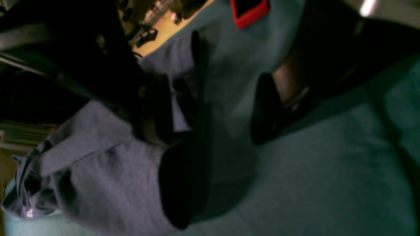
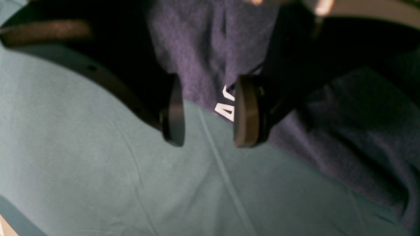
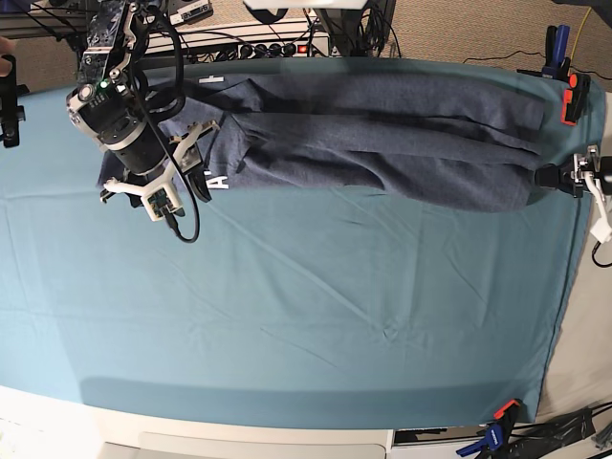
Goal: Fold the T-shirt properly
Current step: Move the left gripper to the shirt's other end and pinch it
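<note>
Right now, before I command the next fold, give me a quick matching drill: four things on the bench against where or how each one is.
Things:
1. T-shirt
2. right gripper
3. left gripper
4. red clamp

States:
a. open beside the shirt's end at the cloth's edge
b. on the table cloth's far corner
c. open, hanging over the white lettering
d. stretched in a long band along the far side

Pairs: 1-d, 2-c, 3-a, 4-b

Right gripper above the edge of the shirt

The right gripper (image 2: 208,111) hangs with its two dark pads (image 2: 246,111) apart over the teal table cloth (image 2: 98,164); between them lies the heathered blue-grey cotton T-shirt (image 2: 203,49), with white block letters (image 2: 227,106) at its edge.
</note>
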Controlling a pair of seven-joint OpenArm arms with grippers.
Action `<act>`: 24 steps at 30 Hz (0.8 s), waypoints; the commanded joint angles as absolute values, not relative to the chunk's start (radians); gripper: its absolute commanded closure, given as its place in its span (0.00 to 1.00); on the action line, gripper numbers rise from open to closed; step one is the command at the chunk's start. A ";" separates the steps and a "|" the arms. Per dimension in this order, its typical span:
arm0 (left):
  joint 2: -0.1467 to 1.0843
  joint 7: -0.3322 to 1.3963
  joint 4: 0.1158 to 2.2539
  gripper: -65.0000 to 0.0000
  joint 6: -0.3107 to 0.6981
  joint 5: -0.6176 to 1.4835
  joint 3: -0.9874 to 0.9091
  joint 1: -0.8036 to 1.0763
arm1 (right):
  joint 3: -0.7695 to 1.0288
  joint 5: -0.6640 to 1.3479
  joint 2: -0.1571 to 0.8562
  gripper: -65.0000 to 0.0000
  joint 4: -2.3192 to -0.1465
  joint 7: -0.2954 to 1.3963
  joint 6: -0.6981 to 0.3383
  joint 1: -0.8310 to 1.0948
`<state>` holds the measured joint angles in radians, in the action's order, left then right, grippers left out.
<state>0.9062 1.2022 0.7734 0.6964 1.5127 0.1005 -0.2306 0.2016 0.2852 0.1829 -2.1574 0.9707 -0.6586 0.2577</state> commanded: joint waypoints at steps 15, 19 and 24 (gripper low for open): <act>0.965 1.214 0.871 0.38 0.625 1.484 0.095 -0.080 | 0.205 0.298 0.191 0.60 -2.173 0.934 -0.638 0.249; 0.960 1.214 0.945 0.38 0.625 1.484 0.095 -0.043 | 0.205 0.298 0.191 0.60 -2.173 0.935 -0.638 0.249; 0.931 1.214 0.976 0.38 0.625 1.484 0.095 -0.033 | 0.205 0.298 0.191 0.60 -2.173 0.935 -0.638 0.249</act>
